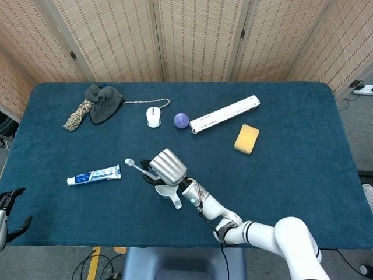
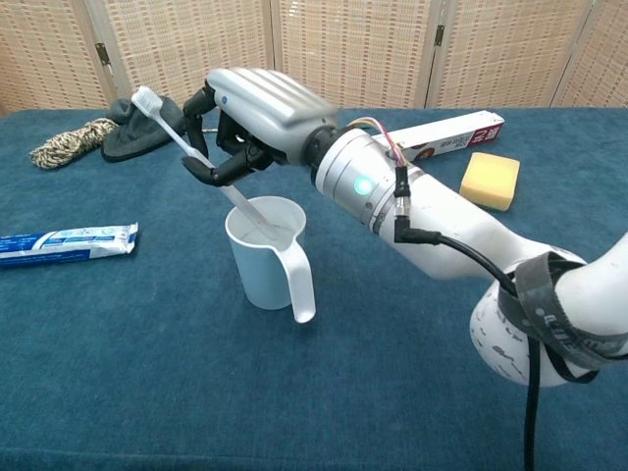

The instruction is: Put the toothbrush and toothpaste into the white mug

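My right hand (image 2: 257, 113) (image 1: 166, 166) grips a white toothbrush (image 2: 186, 142) (image 1: 137, 167), held slanted with its bristle head up and to the left. The handle's lower end dips inside the white mug (image 2: 263, 257) (image 1: 168, 192), which stands upright with its handle toward me. The toothpaste tube (image 2: 67, 242) (image 1: 94, 175) lies flat on the cloth left of the mug. The fingers and part of the palm of my left hand (image 1: 10, 205) show at the table's lower left corner, spread apart and holding nothing.
A blue cloth covers the table (image 1: 291, 175). At the back lie a rope (image 1: 76, 115), a dark cloth (image 1: 104, 103), a white mouse (image 1: 153, 117), a purple ball (image 1: 181, 120) and a long white box (image 1: 225, 114). A yellow sponge (image 1: 246, 139) sits at right.
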`<state>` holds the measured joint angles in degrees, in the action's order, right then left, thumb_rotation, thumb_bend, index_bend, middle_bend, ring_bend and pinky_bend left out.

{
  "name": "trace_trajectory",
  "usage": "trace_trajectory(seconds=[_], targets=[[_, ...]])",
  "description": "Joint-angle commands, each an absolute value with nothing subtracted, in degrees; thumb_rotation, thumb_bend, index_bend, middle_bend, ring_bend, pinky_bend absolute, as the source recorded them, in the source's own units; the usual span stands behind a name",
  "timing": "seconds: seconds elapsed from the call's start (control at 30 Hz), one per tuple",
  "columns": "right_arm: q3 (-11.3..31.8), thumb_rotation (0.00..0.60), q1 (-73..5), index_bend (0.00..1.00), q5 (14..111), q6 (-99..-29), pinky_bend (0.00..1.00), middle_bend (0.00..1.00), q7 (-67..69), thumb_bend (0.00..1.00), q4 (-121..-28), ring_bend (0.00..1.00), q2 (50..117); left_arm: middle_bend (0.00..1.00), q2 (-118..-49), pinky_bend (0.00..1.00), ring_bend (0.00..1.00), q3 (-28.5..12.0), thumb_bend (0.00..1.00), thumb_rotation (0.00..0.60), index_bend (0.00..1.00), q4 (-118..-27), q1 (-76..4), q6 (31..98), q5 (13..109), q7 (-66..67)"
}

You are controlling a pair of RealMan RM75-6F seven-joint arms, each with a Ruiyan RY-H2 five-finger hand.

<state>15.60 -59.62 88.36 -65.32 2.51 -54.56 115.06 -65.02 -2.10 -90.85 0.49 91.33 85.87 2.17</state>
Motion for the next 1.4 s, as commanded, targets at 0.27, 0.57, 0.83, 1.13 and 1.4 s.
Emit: trace_trajectory(seconds=[0.27, 0.57, 0.83, 1.13, 1.4], targets=[[12.8, 0.600, -57.4, 0.64, 89.6, -66.6, 0.98, 1.00, 1.0, 0.44, -57.6, 1.00, 112.2, 0.30, -65.0, 0.21, 0.24, -2.2, 0.35, 0.600, 0.22, -91.1, 0.2, 91.0, 86.2, 2.6], [11.2, 0.600, -56.1, 0.56, 90.1, -67.1, 0.98, 1.00, 1.4, 0.42, -59.0, 1.00, 110.8, 0.30, -65.1, 0.21, 0.24, -2.3, 0.35, 0.600, 0.22, -91.3, 0.1, 90.9, 86.1, 2.7], [10.7, 0.600, -55.7, 0.34, 90.2, -66.7, 0.98, 0.99, 2.5, 0.37, -58.8, 1.00, 110.6, 0.30, -65.2, 0.21, 0.24, -2.3, 0.35, 0.600, 0.22, -91.5, 0.0, 90.6, 86.2, 3.2], [11.1, 0.600, -54.4, 0.29, 90.6, -68.9, 0.98, 0.97, 2.8, 0.36, -61.7, 1.00, 108.2, 0.30, -64.0, 0.21, 0.24, -2.7, 0.35, 0.600, 0.22, -92.2, -1.4, 89.3, 87.0, 2.5], [10.3, 0.600, -48.3, 0.29, 88.0, -70.7, 0.98, 0.88, -3.1, 0.36, -74.8, 1.00, 96.3, 0.30, -61.8, 0.21, 0.24, -4.8, 0.35, 0.600, 0.23, -91.9, -6.4, 84.0, 87.5, -1.1]])
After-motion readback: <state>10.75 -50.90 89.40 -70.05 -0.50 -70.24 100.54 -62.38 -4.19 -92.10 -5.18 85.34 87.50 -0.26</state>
